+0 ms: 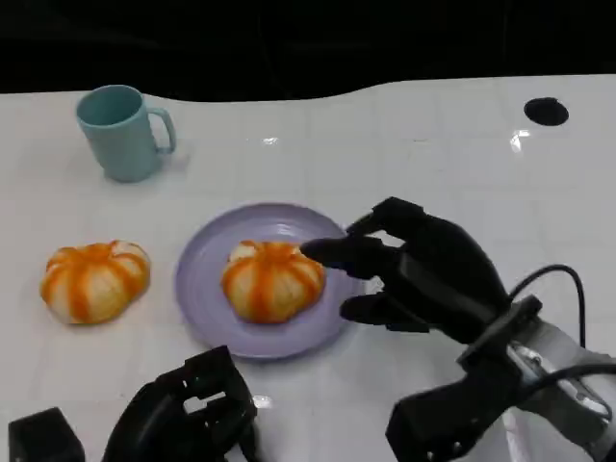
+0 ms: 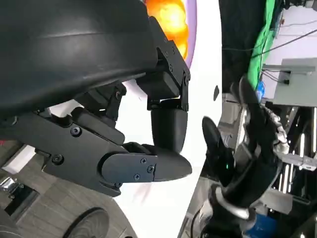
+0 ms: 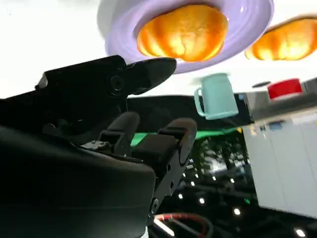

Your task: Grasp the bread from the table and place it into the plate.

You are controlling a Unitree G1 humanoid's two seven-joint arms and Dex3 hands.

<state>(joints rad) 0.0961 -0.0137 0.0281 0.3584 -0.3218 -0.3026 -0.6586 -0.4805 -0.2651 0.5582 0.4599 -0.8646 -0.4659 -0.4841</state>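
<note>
On the white bench [image 1: 404, 144], the far left holds a light teal mug [image 1: 119, 131] standing upright with its handle turned to the right. Nearer, on the left, a round orange-and-white striped bread roll [image 1: 93, 279] lies directly on the bench surface, well apart from the mug and just left of the plate. At the near edge, left of centre, the robot's left hand [image 1: 188, 414] hovers with its black fingers curled inward and nothing between them; the left wrist view shows the same hand [image 2: 143, 148] with fingers folded in and empty, and the plated roll beyond it. In the middle sits the lavender plate [image 1: 202, 279], and a second striped bread [image 1: 272, 278] lies inside it, a little right of the plate's centre; in the right wrist view this bread [image 3: 182, 32] rests within the plate [image 3: 247, 15], with the other roll [image 3: 287, 42] and the mug [image 3: 215, 96] beyond. To the right, the right hand [image 1: 423, 274] hovers at the plate's right rim, its fingers spread apart and pointing left toward the plated bread, one fingertip close to the roll without clearly gripping it; the hand holds nothing. Far right, a small dark round hole [image 1: 546, 111] marks the bench surface near its far edge.
</note>
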